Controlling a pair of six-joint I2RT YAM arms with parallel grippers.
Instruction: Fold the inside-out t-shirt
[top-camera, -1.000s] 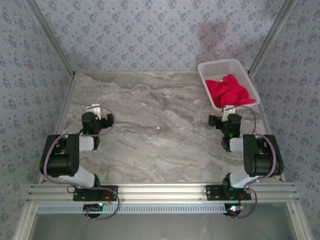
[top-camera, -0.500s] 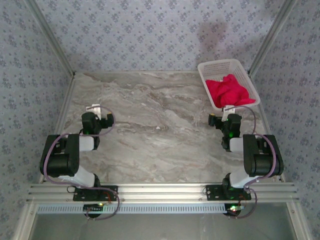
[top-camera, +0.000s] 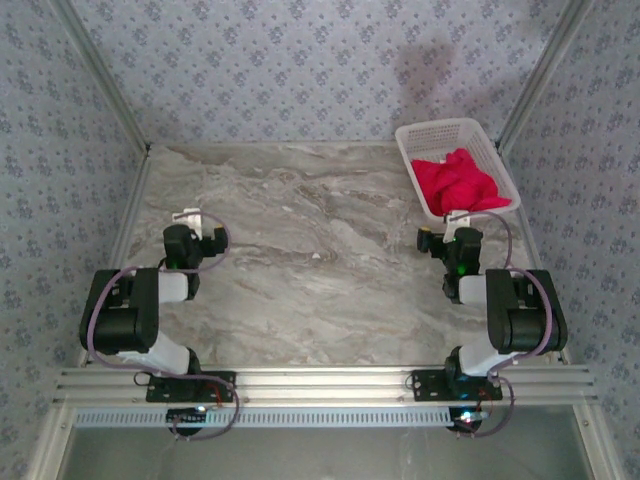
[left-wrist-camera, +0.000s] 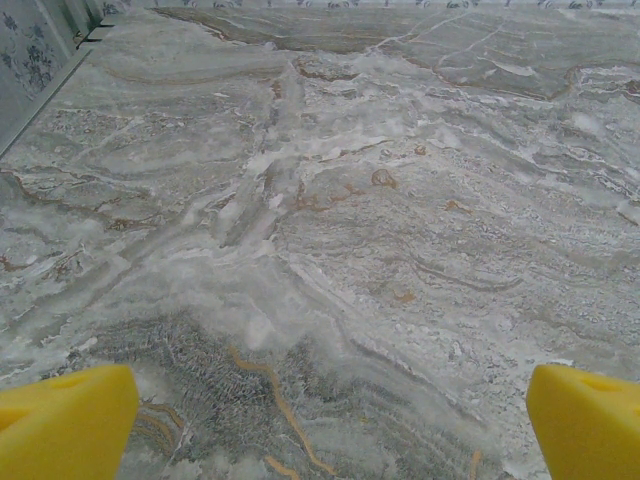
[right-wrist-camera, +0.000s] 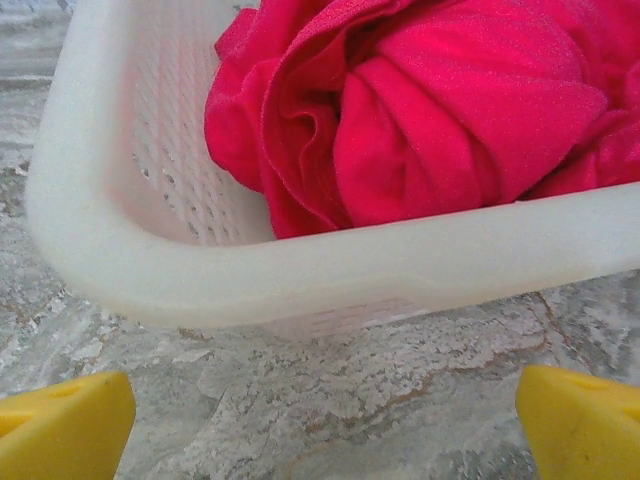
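Observation:
The red t-shirt (top-camera: 458, 181) lies bunched up inside the white lattice basket (top-camera: 408, 152) at the back right of the table. In the right wrist view the t-shirt (right-wrist-camera: 430, 110) fills the basket behind its near rim (right-wrist-camera: 330, 270). My right gripper (top-camera: 456, 217) sits just in front of that rim, open, its yellow fingertips (right-wrist-camera: 60, 425) wide apart over bare marble. My left gripper (top-camera: 188, 217) rests at the left side of the table, open, its yellow fingertips (left-wrist-camera: 65, 420) at the frame's lower corners with nothing between them.
The marble tabletop (top-camera: 310, 250) stretches between the two arms. Patterned walls and metal posts close in the back and sides. An aluminium rail (top-camera: 320, 380) runs along the near edge at the arm bases.

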